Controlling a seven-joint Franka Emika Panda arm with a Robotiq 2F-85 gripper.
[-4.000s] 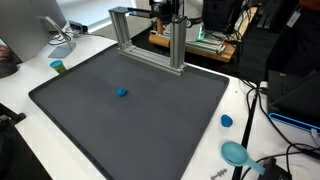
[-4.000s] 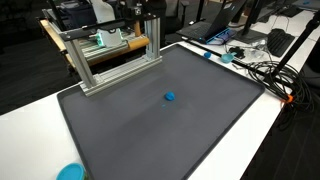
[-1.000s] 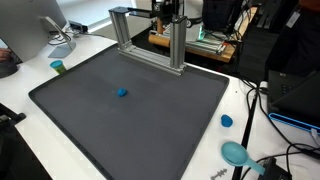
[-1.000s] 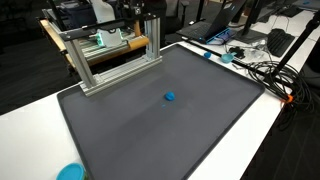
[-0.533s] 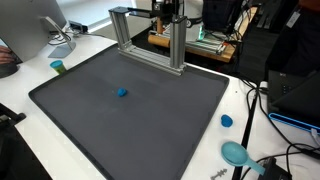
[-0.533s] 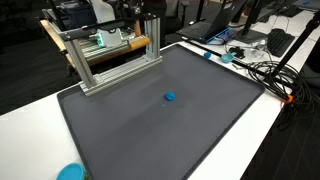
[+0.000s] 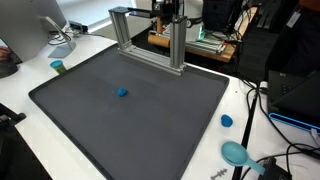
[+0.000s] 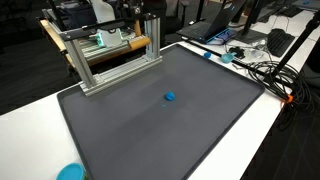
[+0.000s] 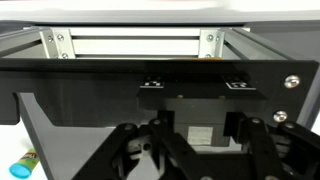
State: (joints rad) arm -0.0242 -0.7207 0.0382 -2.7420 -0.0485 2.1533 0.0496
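Gripper: the gripper (image 9: 190,162) sat at the bottom of the wrist view, where its black linkages showed. The fingertips showed too, and the jaws stood partly open. Whether anything was in its hold could not be told.
Arm: stood behind the far edge of the table in both exterior views, mostly hidden by clutter.
Aluminium frame: the aluminium frame (image 7: 150,42) (image 8: 110,55) (image 9: 130,42) stood upright at the far edge of the mat, directly ahead of the gripper in the wrist view. It was the nearest item and was not touched.
Mat: a dark grey mat (image 7: 140,130) (image 8: 150,135) covered most of the white table (image 7: 20,95).
Blue piece: a small blue piece (image 7: 122,92) (image 8: 170,97) lay alone near the mat's middle, well apart from the frame.
Blue cap: a blue cap (image 7: 227,121) lay on the table just off the mat's edge.
Teal scoop: a teal scoop (image 7: 235,153) lay near the cap.
Green cylinder: a green cylinder (image 7: 58,67) stood on the table beside the mat's corner.
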